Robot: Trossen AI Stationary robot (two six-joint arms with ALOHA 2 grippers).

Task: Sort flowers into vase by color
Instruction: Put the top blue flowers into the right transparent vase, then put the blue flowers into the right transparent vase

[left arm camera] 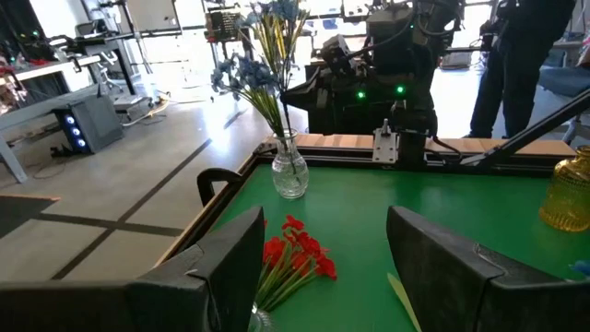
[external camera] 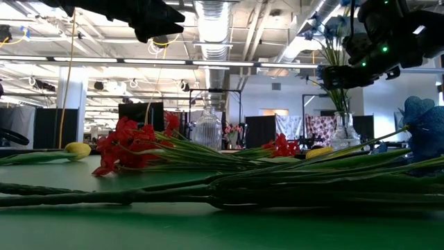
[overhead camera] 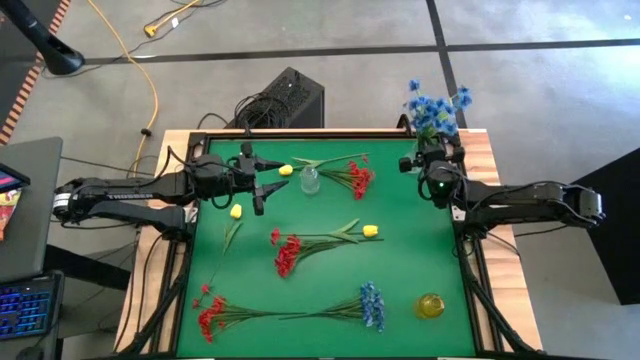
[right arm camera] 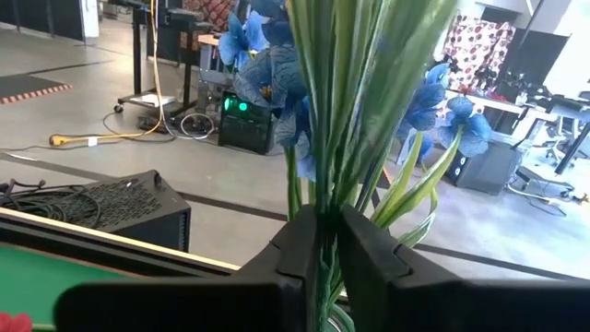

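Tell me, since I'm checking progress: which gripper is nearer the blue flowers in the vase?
Right gripper: it is at the blue flowers, fingers around their stems. Left gripper is across the table.

A bunch of blue flowers [overhead camera: 435,108] stands upright in a clear vase [left arm camera: 289,175] at the table's far right corner, stems bundled together. A second clear vase [overhead camera: 309,180] stands empty near the far middle with a red sprig [overhead camera: 352,172] lying just beside it, and a yellow vase [overhead camera: 430,305] stands at the near right. Flat on the green mat lie another red sprig [overhead camera: 288,252], a long red sprig [overhead camera: 212,315] meeting a blue sprig [overhead camera: 372,304] stem to stem along the near edge, and yellow buds [overhead camera: 370,231] scattered between them.
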